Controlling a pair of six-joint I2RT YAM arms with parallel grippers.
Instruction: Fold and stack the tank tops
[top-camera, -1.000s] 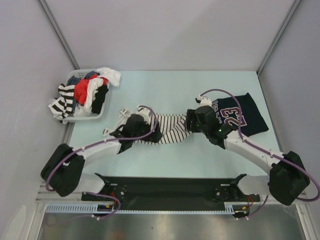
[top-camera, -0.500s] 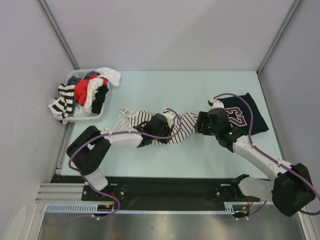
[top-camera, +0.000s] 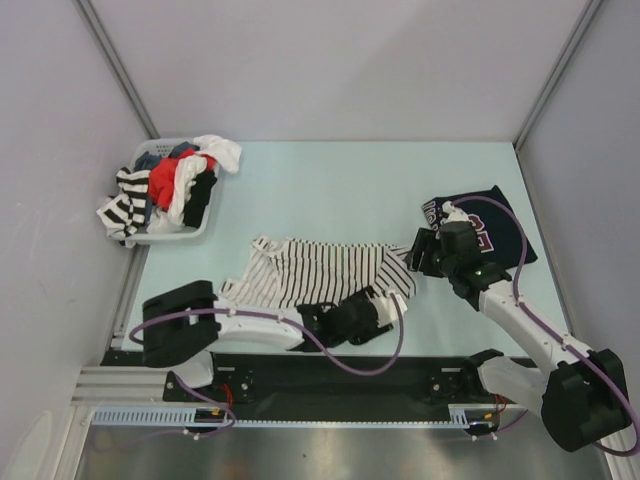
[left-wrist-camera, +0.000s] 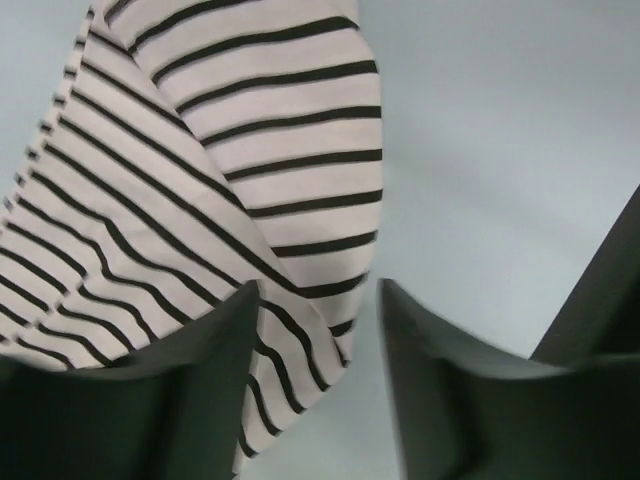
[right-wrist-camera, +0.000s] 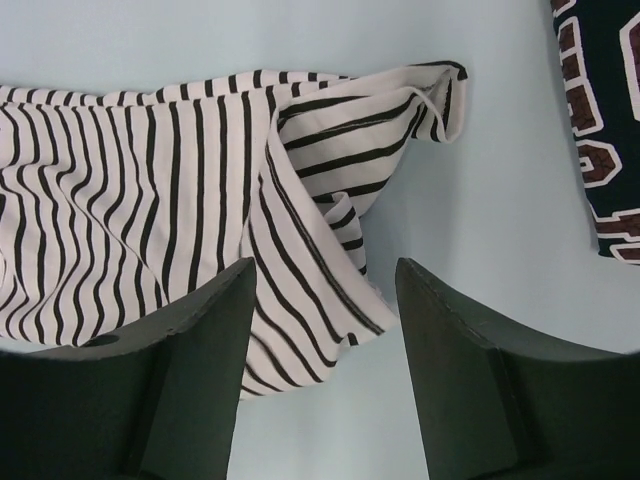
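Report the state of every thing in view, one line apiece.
striped tank top, spread out unfolded, right end rumpled
navy jersey, folded flat, apart from the striped top
basket, heaped with clothes, some hanging over the rim
left gripper, open, at the striped top's edge
right gripper, open, above the rumpled end

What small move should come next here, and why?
Probably lower both and pinch the right end of the striped tank top: the left gripper and right gripper hang open over that edge, and the top lies spread out, unfolded.
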